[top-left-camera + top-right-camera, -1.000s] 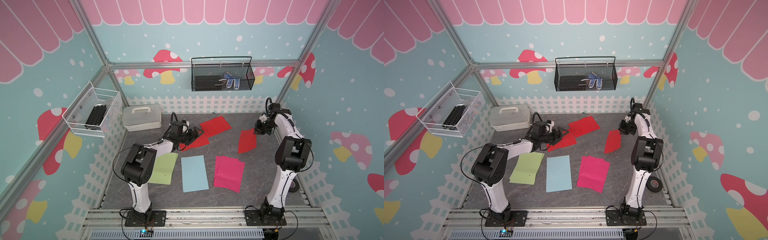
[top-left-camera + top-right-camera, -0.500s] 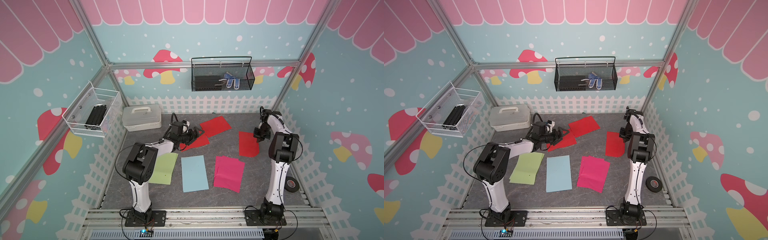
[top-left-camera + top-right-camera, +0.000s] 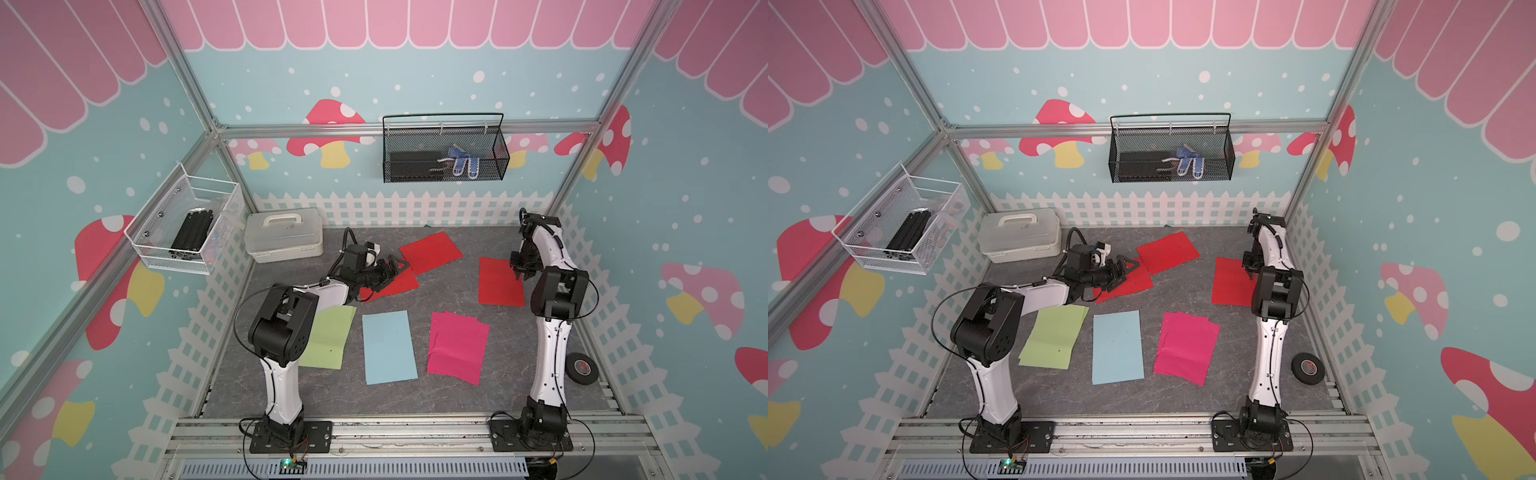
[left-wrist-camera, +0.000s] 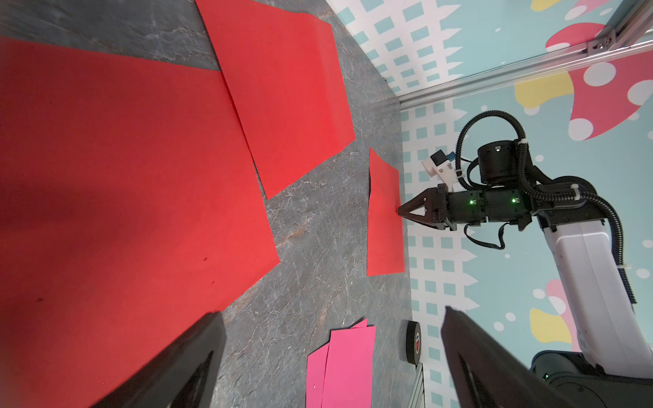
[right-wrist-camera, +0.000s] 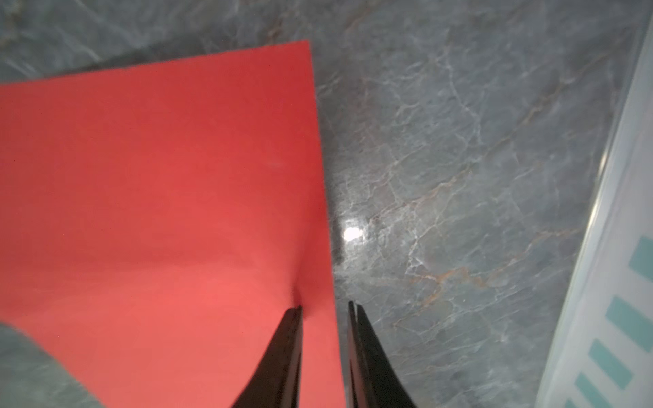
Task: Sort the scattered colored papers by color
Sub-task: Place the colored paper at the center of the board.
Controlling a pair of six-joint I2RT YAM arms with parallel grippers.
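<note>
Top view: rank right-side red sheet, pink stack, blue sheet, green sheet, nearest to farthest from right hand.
1. Red sheet, at the right hand.
2. Pink stack, front right.
3. Blue sheet, front middle.
4. Green sheet, front left.

Right end effector [image 3: 1250, 275] hangs over a red paper [image 3: 1229, 283] edge.
</note>
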